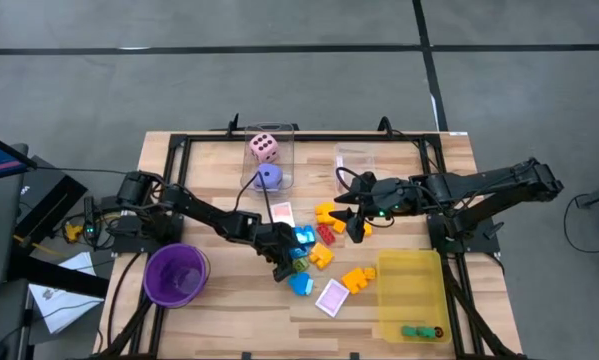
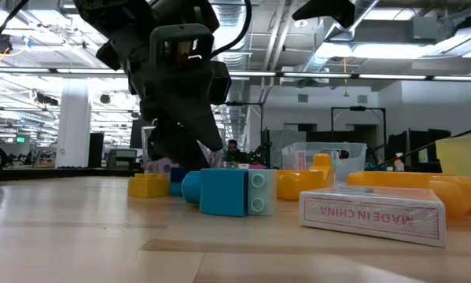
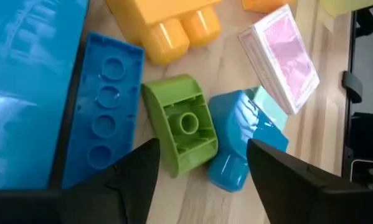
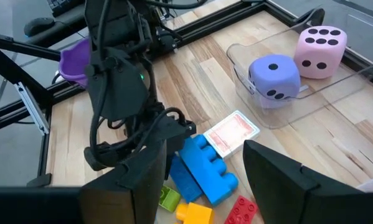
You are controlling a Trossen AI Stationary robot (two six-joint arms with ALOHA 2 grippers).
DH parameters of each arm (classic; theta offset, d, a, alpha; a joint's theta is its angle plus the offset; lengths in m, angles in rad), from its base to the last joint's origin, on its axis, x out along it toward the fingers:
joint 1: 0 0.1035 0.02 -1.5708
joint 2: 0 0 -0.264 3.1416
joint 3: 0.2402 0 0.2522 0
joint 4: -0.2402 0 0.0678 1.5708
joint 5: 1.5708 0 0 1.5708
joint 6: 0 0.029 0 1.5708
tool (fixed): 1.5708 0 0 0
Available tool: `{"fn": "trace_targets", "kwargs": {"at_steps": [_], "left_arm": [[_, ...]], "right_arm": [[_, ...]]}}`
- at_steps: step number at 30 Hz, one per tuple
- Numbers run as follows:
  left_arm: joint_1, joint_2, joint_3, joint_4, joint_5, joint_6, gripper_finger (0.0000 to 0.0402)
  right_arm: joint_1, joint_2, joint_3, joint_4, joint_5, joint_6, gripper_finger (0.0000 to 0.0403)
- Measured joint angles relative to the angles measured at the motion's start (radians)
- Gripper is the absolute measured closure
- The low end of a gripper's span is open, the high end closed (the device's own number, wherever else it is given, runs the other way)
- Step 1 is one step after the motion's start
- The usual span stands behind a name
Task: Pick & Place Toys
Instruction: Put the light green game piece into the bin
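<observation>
Left gripper low over toy pile in middle of table, fingers spread apart. Green block lies on wood right between fingertips, not pinched. Long blue block just beside it, light blue block on other side. Right gripper hangs near pile, fingers spread, holding nothing.

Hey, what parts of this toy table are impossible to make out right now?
- Small dark-green pieces in the yellow tray, high view: too small to identify.
- Toys behind the light-blue block, low view: hidden by it and the left arm.
- Big blue block, left wrist view: cut off by the picture's edge.
</observation>
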Motion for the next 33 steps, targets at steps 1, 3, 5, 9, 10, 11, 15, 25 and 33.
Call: {"fn": "trace_targets", "kwargs": {"at_steps": [1, 3, 5, 9, 10, 11, 15, 25, 33], "left_arm": [[-0.002, 0.000, 0.000, 0.001, 0.000, -0.001, 0.0173], [-0.004, 0.000, 0.000, 0.002, 0.000, -0.001, 0.0182], [-0.007, 0.000, 0.000, 0.014, 0.000, -0.001, 0.0189], [-0.024, 0.000, 0.000, 0.008, -0.058, 0.046, 0.0193], [-0.031, 0.000, 0.000, 0.008, -0.087, 0.059, 0.0193], [-0.037, 0.000, 0.000, 0.008, -0.113, 0.064, 0.0192], [-0.058, 0.000, 0.000, 0.008, -0.192, 0.069, 0.0190], [-0.136, 0.000, 0.000, 0.009, -0.358, 0.178, 0.0190], [-0.154, 0.000, 0.054, -0.032, -0.507, 0.313, 0.0194]], "right_arm": [[0.000, 0.000, 0.000, 0.000, 0.000, 0.000, 0.0196], [0.000, 0.000, 0.000, -0.003, 0.000, 0.000, 0.0196], [0.000, 0.000, 0.000, -0.002, 0.000, 0.000, 0.0196], [0.000, 0.000, 0.000, -0.003, 0.000, -0.002, 0.0196], [0.000, 0.000, 0.000, -0.003, 0.000, -0.003, 0.0196], [0.000, 0.000, 0.000, -0.003, 0.000, -0.003, 0.0196], [0.000, 0.000, 0.000, -0.010, 0.000, -0.002, 0.0196], [0.001, 0.000, 0.000, -0.021, -0.014, -0.018, 0.0196], [0.001, 0.000, 0.000, -0.021, -0.024, -0.023, 0.0196]]}}
